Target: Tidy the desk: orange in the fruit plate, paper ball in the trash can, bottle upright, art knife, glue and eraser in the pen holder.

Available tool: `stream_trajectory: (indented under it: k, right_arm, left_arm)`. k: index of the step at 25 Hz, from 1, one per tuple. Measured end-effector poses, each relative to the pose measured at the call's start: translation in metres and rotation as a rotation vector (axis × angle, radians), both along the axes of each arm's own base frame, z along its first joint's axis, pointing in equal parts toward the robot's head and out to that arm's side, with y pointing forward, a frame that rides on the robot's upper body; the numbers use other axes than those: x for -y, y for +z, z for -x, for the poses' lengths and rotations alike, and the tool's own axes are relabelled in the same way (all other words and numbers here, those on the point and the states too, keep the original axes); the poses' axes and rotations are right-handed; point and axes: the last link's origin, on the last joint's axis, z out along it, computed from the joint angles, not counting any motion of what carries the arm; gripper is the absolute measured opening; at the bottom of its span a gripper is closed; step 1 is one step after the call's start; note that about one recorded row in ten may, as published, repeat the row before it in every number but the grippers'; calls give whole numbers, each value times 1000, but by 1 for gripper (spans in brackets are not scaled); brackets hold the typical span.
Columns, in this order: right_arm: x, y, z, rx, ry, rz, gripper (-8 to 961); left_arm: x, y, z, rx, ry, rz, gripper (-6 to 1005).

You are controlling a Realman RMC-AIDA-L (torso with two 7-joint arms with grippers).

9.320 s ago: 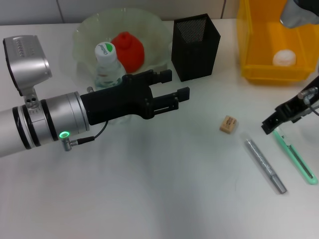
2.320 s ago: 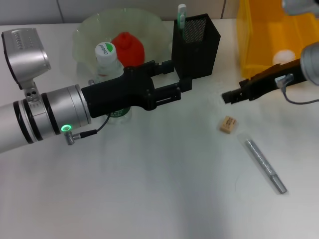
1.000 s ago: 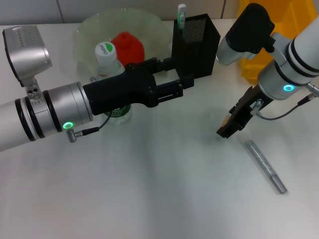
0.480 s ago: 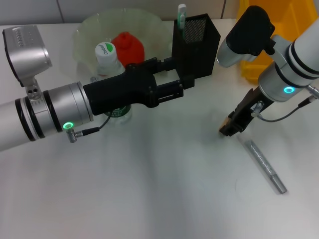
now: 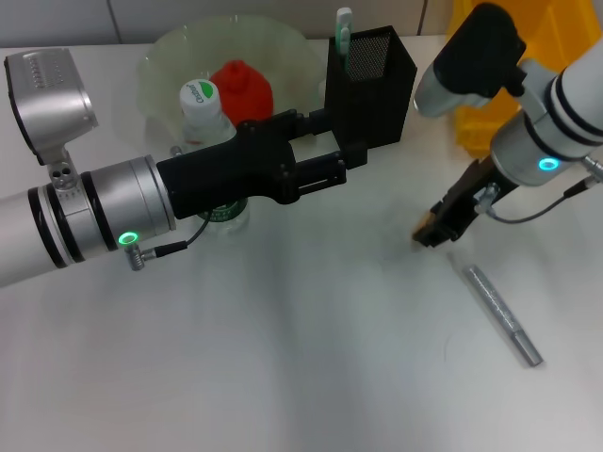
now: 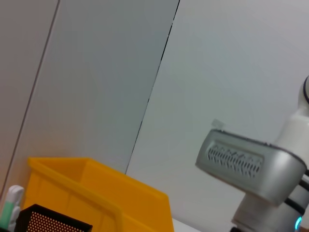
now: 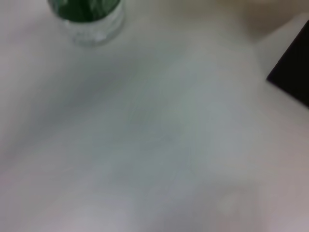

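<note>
We see the right tool [image 5: 435, 229] low over the white table [image 5: 311, 358], its black fingers clenched on the small tan eraser [image 5: 431, 226], which shows only as a sliver between them. Just beside this tool, toward the robot, lies the grey metal glue stick [image 5: 502, 314] flat on the table. Beyond the tool stands the black mesh pen holder [image 5: 369, 89] with the green art knife [image 5: 344, 30] upright inside. The left tool [image 5: 325, 155] hovers beside the pen holder with its fingers apart and nothing between them; behind its body stands the clear plastic bottle with white cap [image 5: 202, 113], upright. The orange-red fruit [image 5: 241, 94] lies in the pale green glass plate [image 5: 165, 56]. The yellow plastic bin [image 5: 556, 38] is beyond the right arm.
</note>
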Motion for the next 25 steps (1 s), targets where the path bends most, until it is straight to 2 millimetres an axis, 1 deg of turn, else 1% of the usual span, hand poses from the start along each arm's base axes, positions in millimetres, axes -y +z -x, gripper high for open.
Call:
stream_trajectory:
  k: [4, 9, 14, 17, 20, 23, 25]
  right_arm:
    - [-2, 17, 11, -57, 39, -85, 401]
    - [-14, 44, 38, -248, 113, -276, 416]
    - [-31, 55, 62, -360, 178, -423, 437]
    - [-45, 54, 76, -387, 204, -474, 449]
    - [-57, 45, 85, -387, 205, -467, 462]
    - [-68, 32, 89, -361, 186, -435, 474]
    - [-74, 26, 87, -325, 175, -429, 483]
  left_arm:
    - [0, 0, 1, 0, 2, 0, 712]
    - [1, 0, 1, 0, 5, -1, 712]
    - [1, 0, 2, -1, 9, -2, 712]
    - [1, 0, 2, -1, 10, -3, 712]
    - [0, 0, 2, -1, 8, -3, 712]
    - [0, 0, 1, 0, 4, -2, 712]
    - [0, 0, 1, 1, 3, -1, 712]
